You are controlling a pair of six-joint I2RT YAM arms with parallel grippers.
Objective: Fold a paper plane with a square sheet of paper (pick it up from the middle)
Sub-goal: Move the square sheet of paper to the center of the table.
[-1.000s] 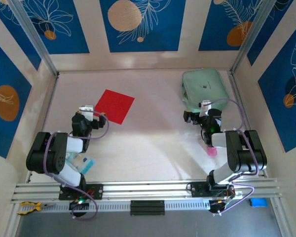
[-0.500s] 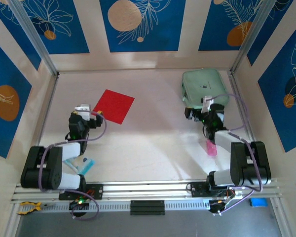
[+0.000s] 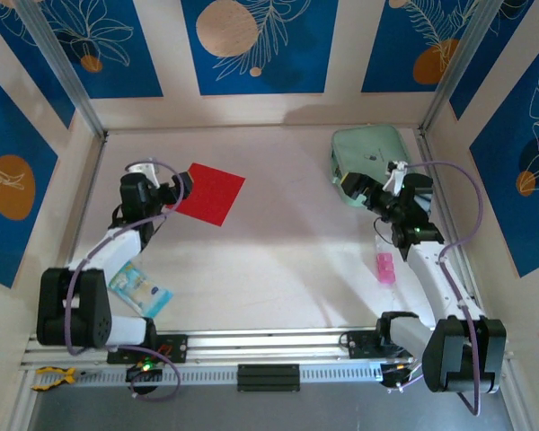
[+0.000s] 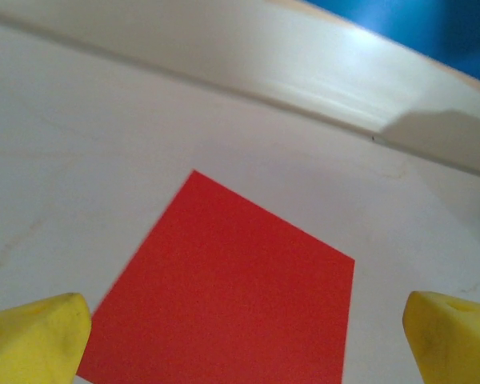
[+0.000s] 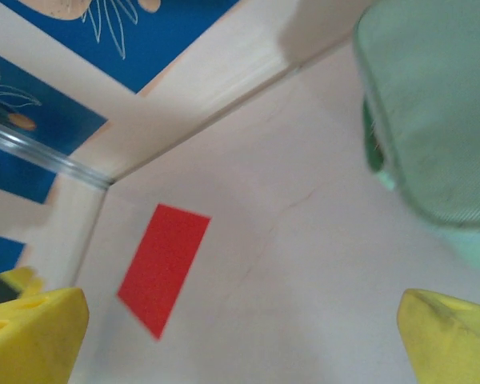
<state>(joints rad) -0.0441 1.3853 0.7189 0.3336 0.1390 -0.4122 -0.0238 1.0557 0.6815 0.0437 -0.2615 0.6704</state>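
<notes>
Flanking edges of sheet (image 4: pixel 232 296): left fingers (image 4: pixel 32 340)

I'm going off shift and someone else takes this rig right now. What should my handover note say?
Left hand: open, empty, at the left corner of the paper.
Right hand: open, empty, at the near edge of the pouch.
Paper: flat and unfolded, on the far left of the table.
Done: no fold yet, paper not picked up.
To do: pick the paper up from its middle, then make every fold of the plane.

No legible text — anywhere
</notes>
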